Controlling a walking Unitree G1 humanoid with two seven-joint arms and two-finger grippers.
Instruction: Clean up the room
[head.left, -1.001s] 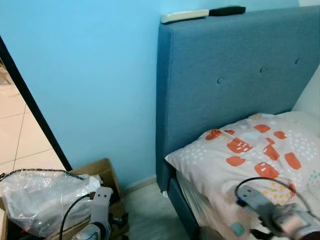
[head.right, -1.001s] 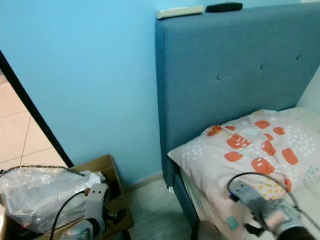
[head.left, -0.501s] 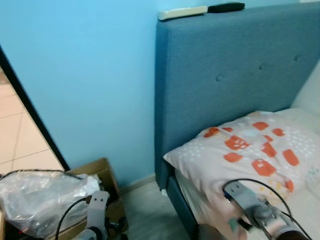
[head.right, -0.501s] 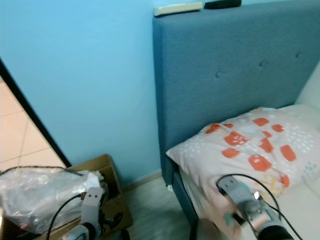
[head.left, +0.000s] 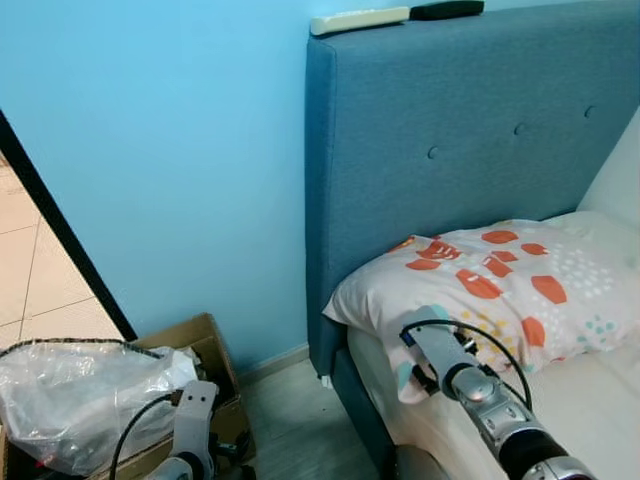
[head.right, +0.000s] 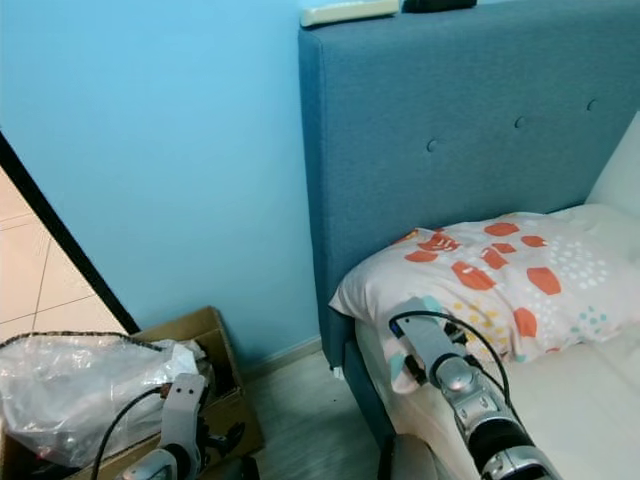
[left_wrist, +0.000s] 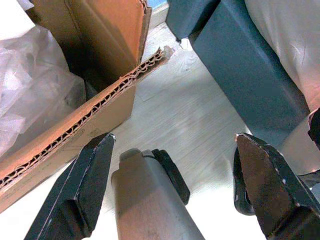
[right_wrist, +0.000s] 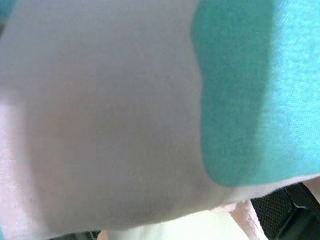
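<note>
head stereo: looks forward-down, both eyes share headboard (head.left: 470, 130), pillow (head.left: 500, 285), cardboard box (head.right: 200, 335) | left wrist: looks down, close over floor (left_wrist: 185, 130) by box edge | right wrist: pressed against pillow fabric (right_wrist: 125, 110), blurred

A strip of bare floor (left_wrist: 185, 125) runs between the cardboard box (head.left: 195, 345) and the dark bed frame (left_wrist: 240, 75), and the left hand (left_wrist: 175, 190) hangs over it with its fingers spread wide, the robot's own leg just below. The box, stuffed with a clear plastic bag (head.left: 85, 395), blocks the left side. On the bed, the patterned pillow (head.left: 500, 285) lies against the tall headboard (head.left: 460, 140); the right hand (head.left: 415, 355) presses into its front corner, fabric crowding its wrist camera. White mattress (head.left: 590, 400) lies open in front of the pillow.
</note>
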